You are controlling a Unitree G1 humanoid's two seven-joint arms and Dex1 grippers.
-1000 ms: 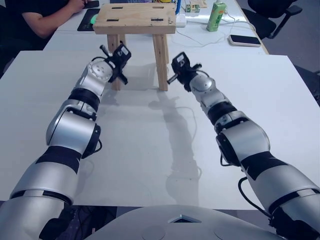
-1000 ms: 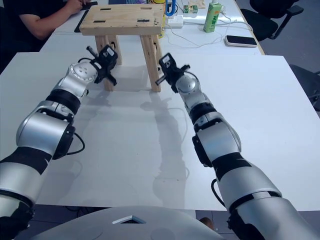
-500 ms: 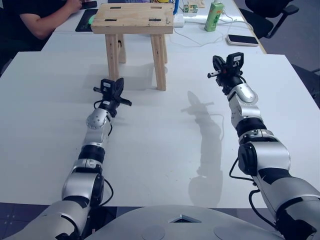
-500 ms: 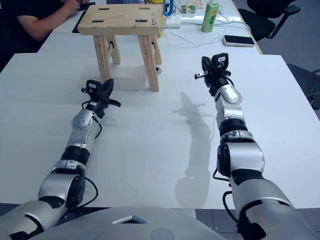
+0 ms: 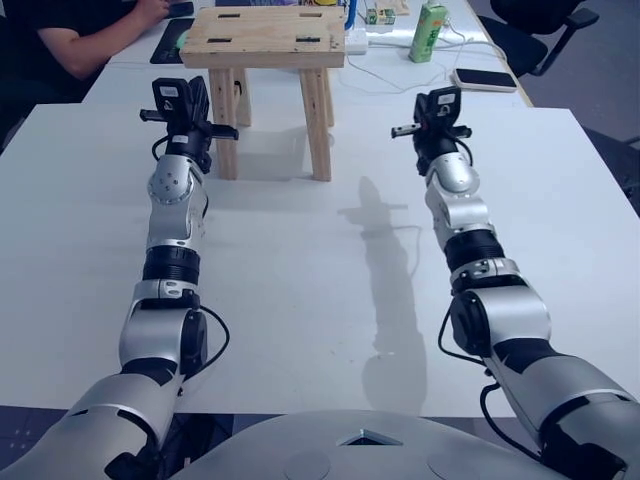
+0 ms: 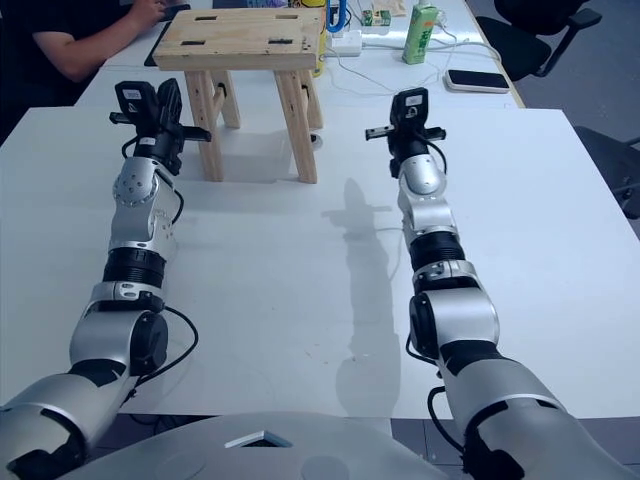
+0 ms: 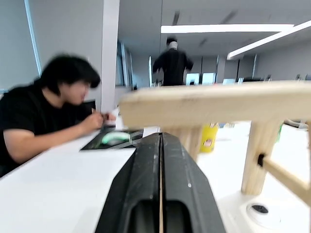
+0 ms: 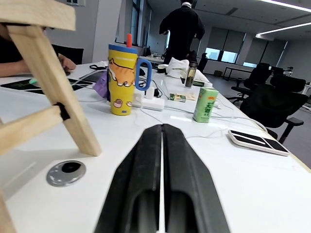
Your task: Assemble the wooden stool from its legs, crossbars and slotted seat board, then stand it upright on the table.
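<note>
The stool (image 5: 268, 45) stands assembled and upright on the table (image 5: 300, 300), upper centre of the eye views. Both end effectors are pinched fully closed, empty: the left end effector (image 5: 180, 100) just beside a front leg (image 5: 226, 120), the right end effector (image 5: 437, 108) well apart. A careless left swing could knock that leg and topple it. The right wrist view gives me the crossbar (image 8: 29, 127) joint close up; the eye views give stance.
</note>
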